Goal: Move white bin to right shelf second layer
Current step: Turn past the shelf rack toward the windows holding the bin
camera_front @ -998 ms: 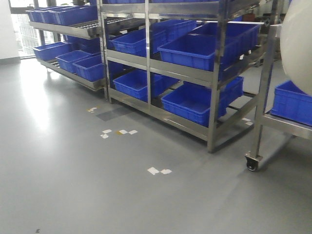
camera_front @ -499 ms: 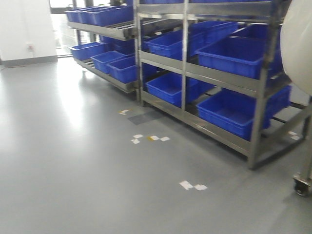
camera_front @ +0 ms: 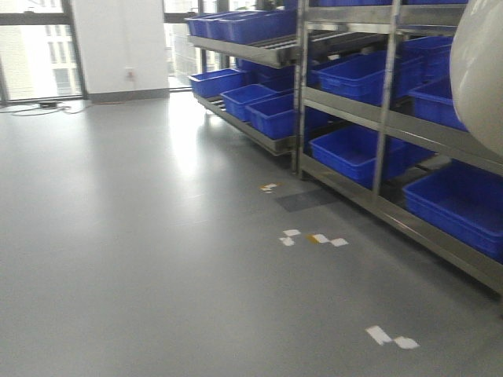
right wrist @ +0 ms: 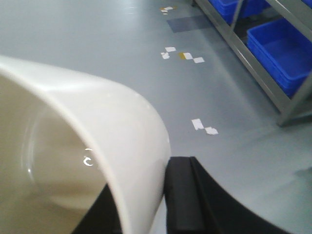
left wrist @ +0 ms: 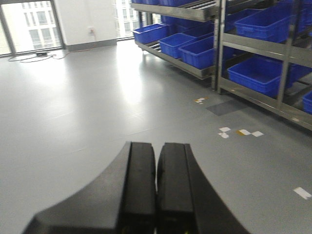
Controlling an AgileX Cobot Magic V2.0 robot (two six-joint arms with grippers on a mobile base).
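White bin (camera_front: 481, 75) first: in the front view it's just a big glossy cream curve hanging at the right edge of frame, up off the floor, in front of the steel racks (camera_front: 383, 102). Those racks are loaded with blue crates (camera_front: 354, 153), boxy and matte-looking. The floor (camera_front: 157, 259) is smooth grey with a soft sheen and a few tape marks (camera_front: 314, 238). I can't honestly pick out the right shelf second layer from here.

Left wrist view: the left gripper (left wrist: 156, 148) has its two black, curved fingers pressed flat together with nothing between them, looking out over bare floor.

Right wrist view: the right gripper (right wrist: 146, 207) is pinching the bin's wall at the rounded rim, one dark finger outside, the other inside. The tub looks thin-walled, slick and shiny.

My read is that this is the carry leg. Slick plastic held by a single rim pinch can swing or slip, so I'd hold that clamp firm, move the base gently and keep the tub clear of the rack posts.
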